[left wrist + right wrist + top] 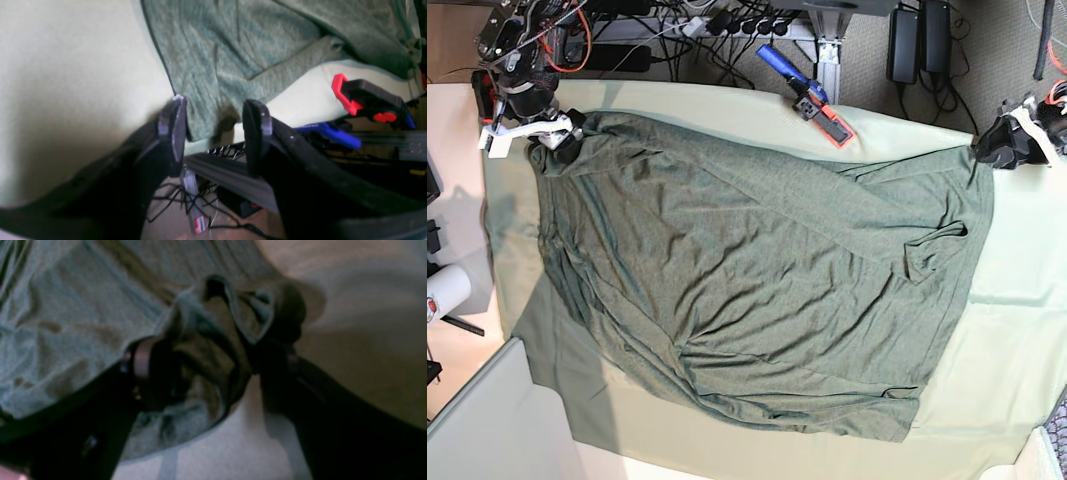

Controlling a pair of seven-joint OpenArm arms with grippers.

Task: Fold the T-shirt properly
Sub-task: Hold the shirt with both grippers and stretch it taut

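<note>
The T-shirt (757, 290) is spread, wrinkled, across most of the tabletop (1017, 340), which is draped in a paler mint cloth. In the base view its long axis is laid roughly from 9 o'clock to 3 o'clock, with one end at each arm.

The right end effector (562, 135) is seen at about 10 o'clock in the base view, at the garment's upper corner there. In the right wrist view, its jaws are spread wide and a bunched lump of the dark knit (206, 340) is gathered between them; the fabric appears to be touched by both fingers, but whether it is truly gripped cannot be told through the blur.

The left end effector (213, 130) is found at about 2 o'clock in the base view, at the opposite corner by the tabletop edge. Its jaws are held well apart, and the shirt's corner lies just beyond and between the fingertips, with nothing pinched.

The coming fold is judged to depend on both far corners being taken: each arm is already stationed at its own corner. A red and blue clamp (812, 100) is fixed to the far edge, near 12 o'clock.
</note>
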